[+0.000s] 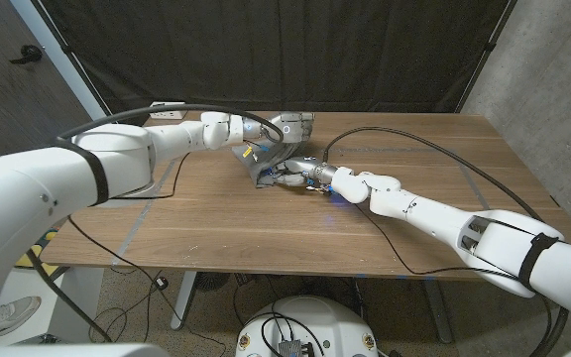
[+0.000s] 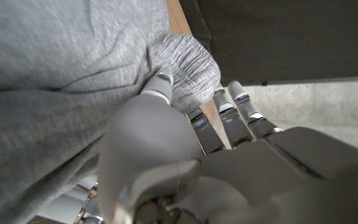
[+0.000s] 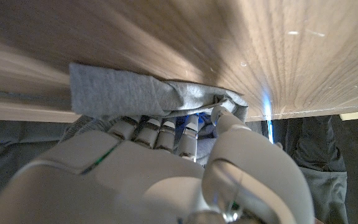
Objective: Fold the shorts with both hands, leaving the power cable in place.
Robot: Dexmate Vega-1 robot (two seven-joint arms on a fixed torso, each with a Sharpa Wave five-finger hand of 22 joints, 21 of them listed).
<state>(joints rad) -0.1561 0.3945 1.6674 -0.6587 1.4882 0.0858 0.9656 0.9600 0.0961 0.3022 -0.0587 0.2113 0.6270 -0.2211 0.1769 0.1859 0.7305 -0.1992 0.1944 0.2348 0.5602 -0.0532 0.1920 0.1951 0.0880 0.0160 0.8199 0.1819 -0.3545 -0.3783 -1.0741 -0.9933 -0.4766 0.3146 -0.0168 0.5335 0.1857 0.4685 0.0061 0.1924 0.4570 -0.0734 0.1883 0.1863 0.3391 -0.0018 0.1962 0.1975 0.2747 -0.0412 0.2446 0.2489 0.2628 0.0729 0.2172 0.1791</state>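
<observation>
Wooden desk (image 1: 266, 233) carries everything. Black power cable (image 1: 444, 157) loops over the right half, from near the desk's middle toward the right edge. Grey shorts (image 1: 271, 149) are bunched up near the far edge, about centre. Left hand (image 1: 256, 137) grasps the shorts at the far side, thumb and fingers (image 2: 219, 127) pinching the elastic waistband. Right hand (image 1: 300, 176) grasps the near side, fingers (image 3: 157, 134) curled on a fold of fabric.

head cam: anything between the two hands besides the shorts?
No. In the head view only the bunched grey fabric shorts lie between the left hand and right hand; both grip them.
</observation>
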